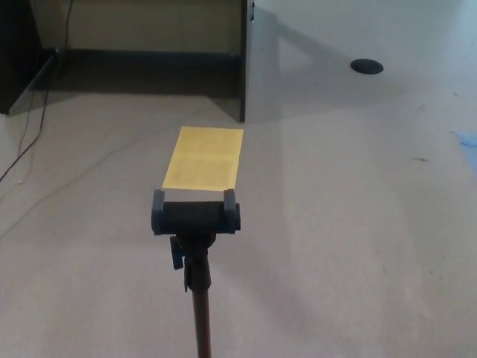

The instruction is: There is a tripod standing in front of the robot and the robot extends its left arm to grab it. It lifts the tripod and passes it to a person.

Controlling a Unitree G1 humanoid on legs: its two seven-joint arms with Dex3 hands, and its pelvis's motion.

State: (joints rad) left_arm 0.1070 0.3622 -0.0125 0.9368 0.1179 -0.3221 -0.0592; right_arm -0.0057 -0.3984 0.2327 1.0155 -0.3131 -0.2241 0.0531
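Presently, neither of the robot's hands shows in the head view, so the state of their fingers cannot be told. The tripod [195,246] stands upright on the floor [358,246], at about six o'clock from the middle of the picture. Its dark clamp head sits level, with a raised end piece at each side, and a small lever hangs off the neck just below, on the picture's left. A dark reddish-brown pole runs from the neck down and out of the bottom edge; the legs are out of sight.

At twelve o'clock from the clamp head, just beyond it, a yellow rectangular sheet [205,157] lies flat on the floor. Further off at twelve o'clock stands a grey panel [257,60] with a dark recess to its left. A thin cable [33,127] trails along the floor at ten o'clock. A round black disc [367,66] lies at one o'clock, well apart from the tripod. A patch of blue [468,139] touches the frame edge at three o'clock
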